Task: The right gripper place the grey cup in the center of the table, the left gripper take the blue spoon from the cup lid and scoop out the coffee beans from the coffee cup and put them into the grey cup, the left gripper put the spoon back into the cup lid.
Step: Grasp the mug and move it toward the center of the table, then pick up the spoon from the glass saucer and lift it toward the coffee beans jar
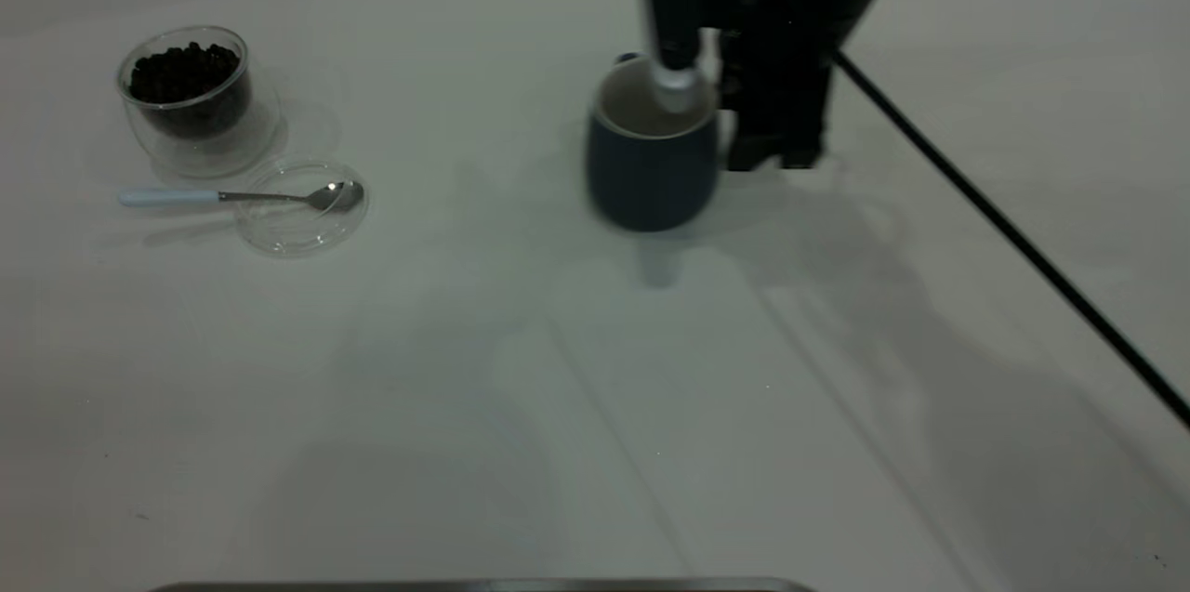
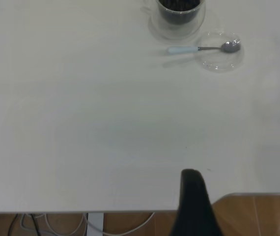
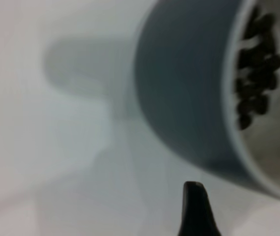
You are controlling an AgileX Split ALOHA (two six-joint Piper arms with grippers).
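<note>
Nearest the exterior camera lies bare table (image 1: 595,443); above it, at upper centre, the right gripper (image 1: 693,85) pinches the grey cup (image 1: 651,169) by its rim, apparently carrying it to the middle, so setting down and release should come next.

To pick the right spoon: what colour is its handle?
Pale blue handle on the blue spoon, with a steel bowl; clearest in the exterior view.

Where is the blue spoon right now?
In the exterior view, the blue spoon lies at the table's left, bowl in the cup lid, just before the coffee cup.
</note>
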